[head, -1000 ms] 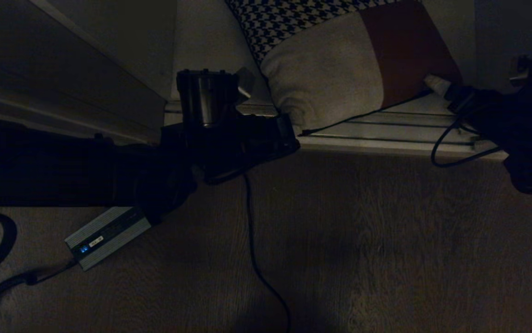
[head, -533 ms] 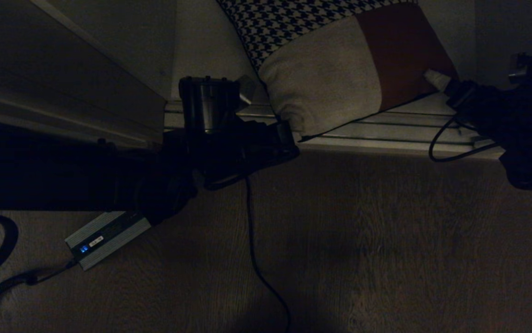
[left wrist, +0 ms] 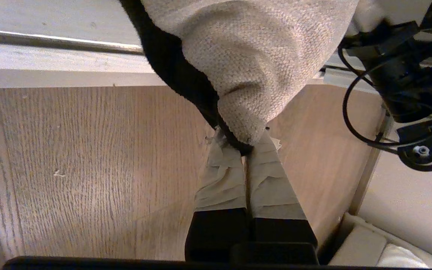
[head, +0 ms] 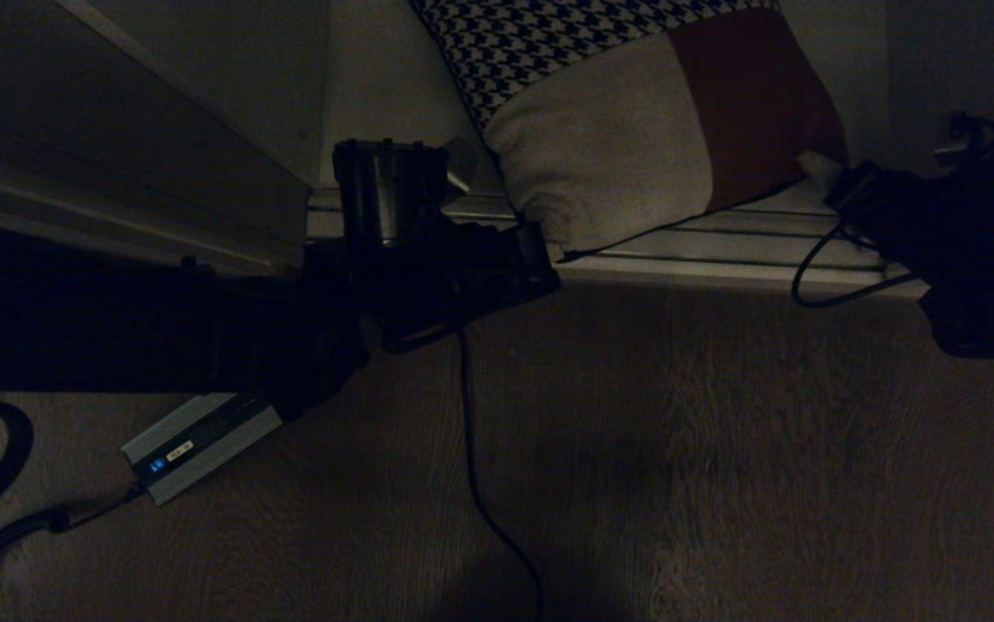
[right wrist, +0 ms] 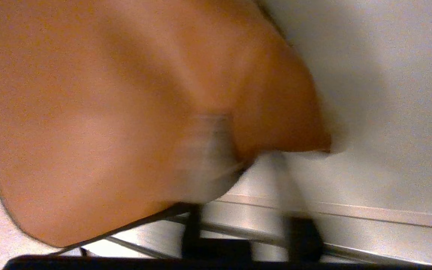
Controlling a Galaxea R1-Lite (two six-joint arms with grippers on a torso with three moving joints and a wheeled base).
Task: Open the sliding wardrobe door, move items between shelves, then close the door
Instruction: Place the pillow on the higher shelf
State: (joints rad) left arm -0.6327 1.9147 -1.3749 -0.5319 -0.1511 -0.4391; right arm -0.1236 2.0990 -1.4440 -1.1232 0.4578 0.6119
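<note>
Lying at the front edge of the off-white wardrobe shelf [head: 393, 78], the square cushion with a houndstooth band and beige and rust-brown blocks [head: 626, 121] overhangs the ribbed metal floor track [head: 721, 250]. At its beige front corner the left gripper [left wrist: 245, 148] is clamped on the fabric, taped fingers [left wrist: 225, 176] pressed together. At the rust-brown corner by the shelf's right edge sits the right gripper [head: 820, 164]; I cannot tell how its fingers stand. Beside the arms, on the wood-grain floor [head: 721, 449], lies a grey ribbed metal box [head: 200, 442].
</note>
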